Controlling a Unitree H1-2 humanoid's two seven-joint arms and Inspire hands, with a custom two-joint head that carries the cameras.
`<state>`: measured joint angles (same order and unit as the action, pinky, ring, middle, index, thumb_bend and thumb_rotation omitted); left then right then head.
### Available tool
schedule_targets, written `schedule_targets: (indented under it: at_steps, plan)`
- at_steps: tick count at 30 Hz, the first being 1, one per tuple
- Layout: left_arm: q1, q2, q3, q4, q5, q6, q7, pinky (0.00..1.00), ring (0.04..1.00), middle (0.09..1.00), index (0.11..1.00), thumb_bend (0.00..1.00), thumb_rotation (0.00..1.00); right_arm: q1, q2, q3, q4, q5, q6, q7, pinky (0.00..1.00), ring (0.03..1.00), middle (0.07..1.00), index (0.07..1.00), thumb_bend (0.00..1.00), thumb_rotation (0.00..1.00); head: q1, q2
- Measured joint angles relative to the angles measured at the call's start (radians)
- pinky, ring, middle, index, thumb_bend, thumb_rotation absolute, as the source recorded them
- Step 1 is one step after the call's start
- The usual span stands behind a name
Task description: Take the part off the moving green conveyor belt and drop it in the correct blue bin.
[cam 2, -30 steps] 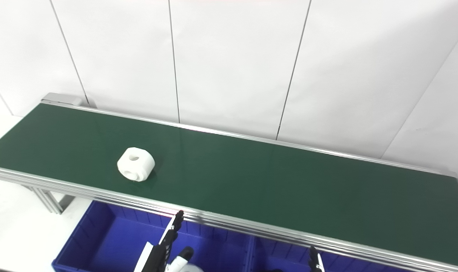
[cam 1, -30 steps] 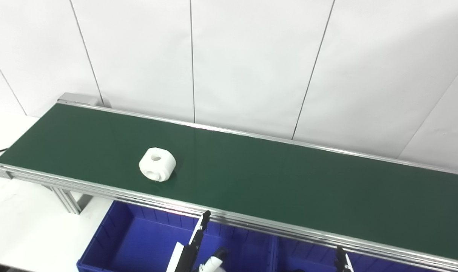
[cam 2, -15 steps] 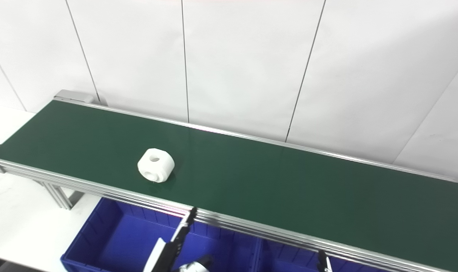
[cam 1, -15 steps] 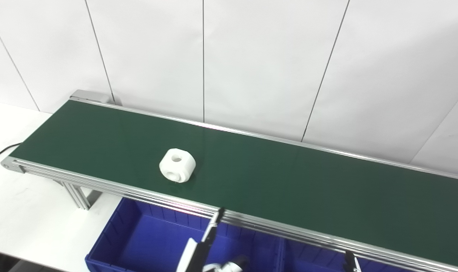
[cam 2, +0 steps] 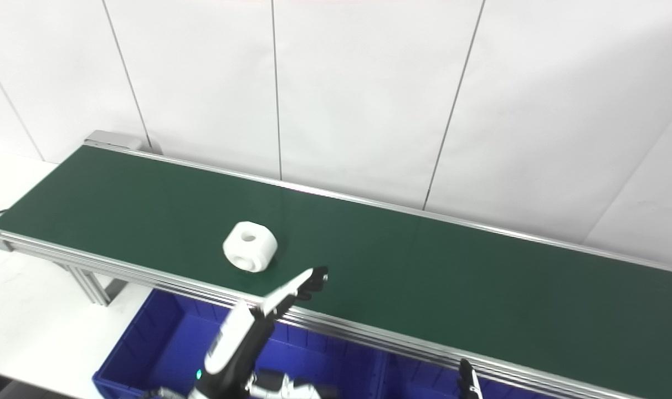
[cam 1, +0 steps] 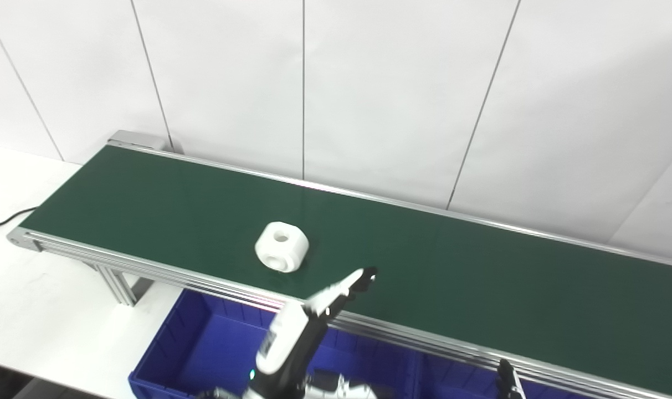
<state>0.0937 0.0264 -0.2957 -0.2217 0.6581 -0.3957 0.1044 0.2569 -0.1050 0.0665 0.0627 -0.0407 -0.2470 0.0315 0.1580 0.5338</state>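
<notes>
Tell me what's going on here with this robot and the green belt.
A humanoid robot is working a green conveyor belt with a single white part lying on it. Its left hand reaches up over the belt's near rail, fingers stretched toward the part but not touching it. Nothing is held yet. Only a tip of the right hand shows at the bottom edge. Blue bins sit below the belt's near side.

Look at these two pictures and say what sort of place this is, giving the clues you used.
Probably a factory-style sorting station or a test lab made to look like one. Clues: a long green conveyor belt with metal rails, a white part riding on it, and blue bins below the near edge.
</notes>
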Motion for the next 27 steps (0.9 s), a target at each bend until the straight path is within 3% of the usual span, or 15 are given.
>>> schedule_targets:
  at_steps: [4, 7, 11, 19, 20, 21, 27]
  plan:
    - [-0.16, 0.057, -0.004, -0.034, 0.059, 0.104, -0.149, 0.66, 0.724, 0.768, 0.693, 0.93, 0.31, -0.009, -0.003, -0.001, 0.0, 0.012, 0.0, 0.012, 1.0, 0.982, 1.0, 1.0, 0.84, 1.0, 0.003, 0.04]
    - [-0.291, 0.094, -0.01, 0.026, 0.09, 0.174, -0.252, 0.69, 0.749, 0.79, 0.72, 0.95, 0.28, -0.009, -0.006, -0.001, 0.0, 0.013, 0.0, 0.021, 0.98, 0.972, 0.999, 1.0, 0.86, 1.0, -0.025, 0.046]
    - [-0.408, 0.132, -0.019, 0.158, 0.019, 0.21, -0.359, 0.67, 0.757, 0.809, 0.768, 0.99, 0.27, -0.001, -0.006, -0.001, -0.013, 0.011, 0.003, 0.023, 0.93, 0.937, 0.97, 0.998, 0.89, 1.0, -0.063, 0.069]
    - [-0.513, 0.156, -0.048, 0.336, 0.006, 0.213, -0.38, 0.7, 0.802, 0.843, 0.814, 1.0, 0.27, 0.008, 0.0, 0.003, -0.066, -0.02, 0.014, 0.023, 0.89, 0.919, 0.956, 0.986, 0.94, 1.0, -0.089, 0.077]
    - [-0.519, 0.156, -0.052, 0.359, 0.008, 0.211, -0.375, 0.7, 0.802, 0.84, 0.812, 1.0, 0.26, 0.011, 0.003, 0.004, -0.066, -0.023, 0.014, 0.023, 0.89, 0.921, 0.955, 0.984, 0.94, 0.99, -0.112, 0.049]
    - [-0.524, 0.156, -0.057, 0.38, 0.011, 0.209, -0.366, 0.7, 0.8, 0.835, 0.807, 1.0, 0.26, 0.016, 0.005, 0.006, -0.066, -0.025, 0.014, 0.022, 0.89, 0.921, 0.953, 0.98, 0.93, 0.99, -0.115, 0.049]
    - [-0.56, 0.157, -0.086, 0.461, 0.043, 0.201, -0.346, 0.74, 0.822, 0.843, 0.808, 0.97, 0.26, 0.057, 0.012, 0.032, -0.107, -0.03, 0.044, 0.03, 0.9, 0.932, 0.972, 0.986, 0.94, 0.98, -0.13, 0.069]
